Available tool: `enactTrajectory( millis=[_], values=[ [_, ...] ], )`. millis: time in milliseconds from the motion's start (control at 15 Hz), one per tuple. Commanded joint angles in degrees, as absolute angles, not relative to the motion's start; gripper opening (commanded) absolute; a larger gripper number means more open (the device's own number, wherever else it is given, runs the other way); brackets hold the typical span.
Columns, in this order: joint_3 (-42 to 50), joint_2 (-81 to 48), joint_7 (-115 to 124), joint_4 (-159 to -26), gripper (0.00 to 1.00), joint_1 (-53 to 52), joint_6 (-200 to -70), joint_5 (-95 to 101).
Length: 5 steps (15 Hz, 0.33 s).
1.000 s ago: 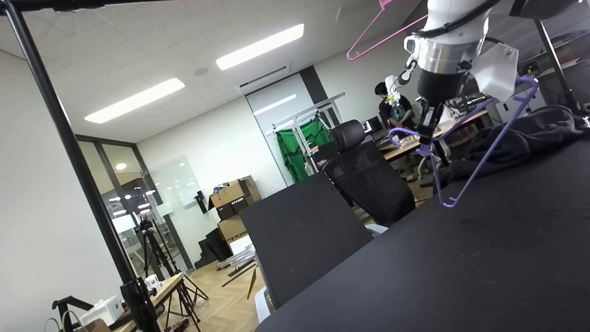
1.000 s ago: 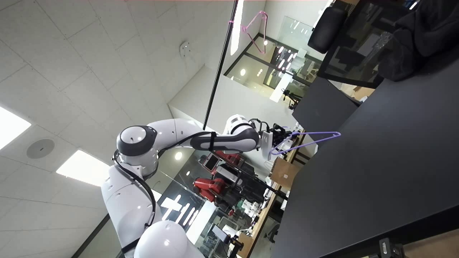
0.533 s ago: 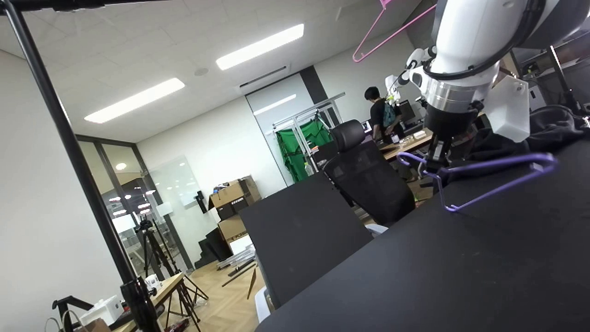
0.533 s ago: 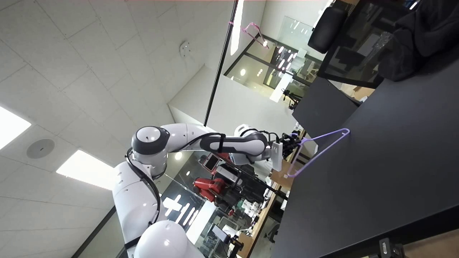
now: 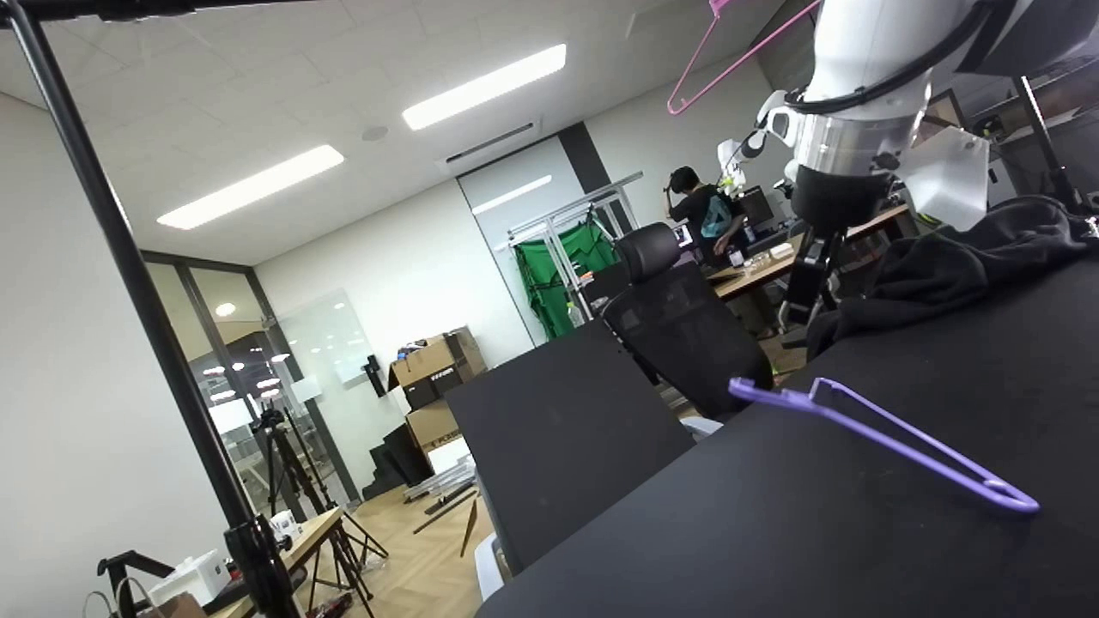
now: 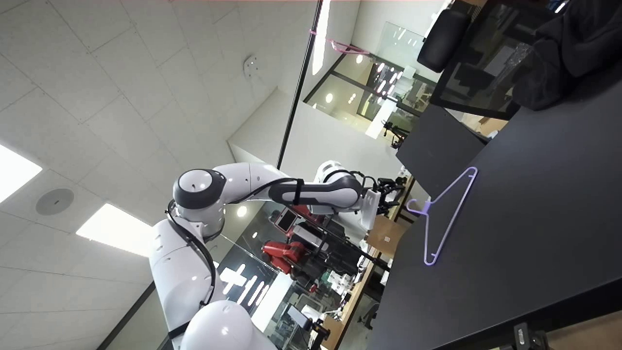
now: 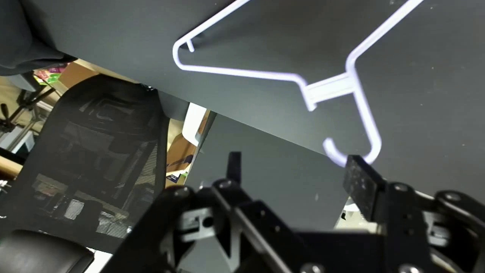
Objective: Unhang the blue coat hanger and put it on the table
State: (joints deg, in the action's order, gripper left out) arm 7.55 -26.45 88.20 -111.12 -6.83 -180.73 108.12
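Observation:
The blue coat hanger (image 5: 797,400) is down at the black table (image 5: 773,532), loose from my gripper (image 7: 294,161). In an exterior view the hanger (image 6: 426,207) spreads over the table top (image 6: 515,243), its hook poking out at the edge. Whether it rests fully flat I cannot tell. Seen from the wrist, the hanger (image 7: 330,88) lies beyond the fingertips, its hook partly covered by one finger (image 7: 360,185). The jaws stand apart with nothing between them. In an exterior view the gripper (image 5: 811,296) is above the table's far edge, clear of the hanger.
A pink hanger (image 6: 347,49) hangs from a black rod (image 6: 297,97) overhead. Dark cloth (image 5: 970,266) is heaped on the table's far part. A black mesh chair (image 5: 700,335) stands just past the table edge.
The gripper has come down and opened, letting go of the blue hanger. The hanger has dropped from the gripper to the table. The pink hanger has swung a little.

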Motion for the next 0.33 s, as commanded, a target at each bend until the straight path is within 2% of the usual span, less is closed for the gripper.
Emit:
enactTrajectory(
  millis=[0,133,267],
  values=[
    [8.0,-26.1,87.2,-111.2,0.76,-6.6,-181.5,107.6],
    [7.9,-26.3,87.2,-111.2,0.90,-6.5,-181.3,107.7],
    [7.6,-26.8,87.2,-111.2,0.95,-6.7,-181.1,107.7]
  ],
)
